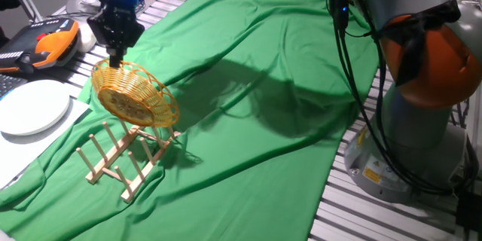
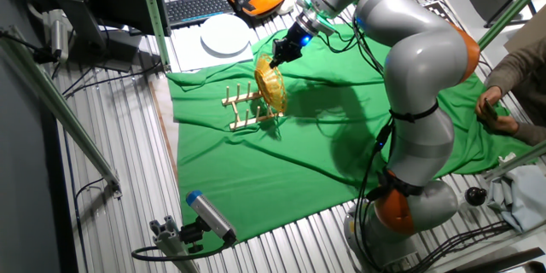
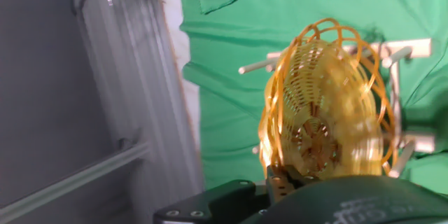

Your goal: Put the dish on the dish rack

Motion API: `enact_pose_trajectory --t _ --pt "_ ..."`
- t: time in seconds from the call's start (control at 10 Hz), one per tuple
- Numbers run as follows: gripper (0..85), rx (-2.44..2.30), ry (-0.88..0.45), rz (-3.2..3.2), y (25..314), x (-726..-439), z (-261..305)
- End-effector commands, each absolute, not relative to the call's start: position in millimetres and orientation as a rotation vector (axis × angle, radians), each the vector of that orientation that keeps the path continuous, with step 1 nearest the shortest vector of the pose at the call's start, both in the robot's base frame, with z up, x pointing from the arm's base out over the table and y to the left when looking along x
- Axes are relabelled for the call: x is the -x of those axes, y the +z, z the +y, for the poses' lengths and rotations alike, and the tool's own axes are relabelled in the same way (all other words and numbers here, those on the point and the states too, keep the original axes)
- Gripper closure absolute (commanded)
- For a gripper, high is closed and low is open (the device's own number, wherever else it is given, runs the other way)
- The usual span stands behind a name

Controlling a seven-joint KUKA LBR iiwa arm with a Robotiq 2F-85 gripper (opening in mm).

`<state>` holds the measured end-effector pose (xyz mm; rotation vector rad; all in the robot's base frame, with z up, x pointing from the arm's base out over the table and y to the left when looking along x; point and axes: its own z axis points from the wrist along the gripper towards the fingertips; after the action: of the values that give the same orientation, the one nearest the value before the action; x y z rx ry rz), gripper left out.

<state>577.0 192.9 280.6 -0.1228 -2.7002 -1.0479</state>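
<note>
Arm: reaching down over the dish rack [image 1: 124, 160], its pegs below
Fingers [image 1: 114, 59]: pinching the rim of the one dish [image 1: 135, 94]
Dish: tilted on edge, lower rim at rack
Plate [image 1: 32, 108]: one, beside rack

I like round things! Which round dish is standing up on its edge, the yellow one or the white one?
The yellow woven dish, held by the gripper above the wooden rack. The white plate lies flat.

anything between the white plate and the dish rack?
Only the white sheet's edge and green cloth between white plate and dish rack, seen in one fixed view.
</note>
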Motion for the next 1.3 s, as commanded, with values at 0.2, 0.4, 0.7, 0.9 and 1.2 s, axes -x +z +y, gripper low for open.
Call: enact_pose_trajectory --t 0.2,0.4,0.7,0.9,1.2 --pt "85.0 0.151 -1.082 -2.671 286.7 -573.2 191.2" --pt "85.0 0.156 -1.106 -2.672 285.0 -570.9 190.0" --pt "85.0 0.184 -1.113 -2.692 282.0 -570.4 189.3" --pt "85.0 0.180 -1.091 -2.689 281.3 -571.2 190.1" --pt "85.0 0.195 -1.043 -2.698 281.6 -571.2 190.3"
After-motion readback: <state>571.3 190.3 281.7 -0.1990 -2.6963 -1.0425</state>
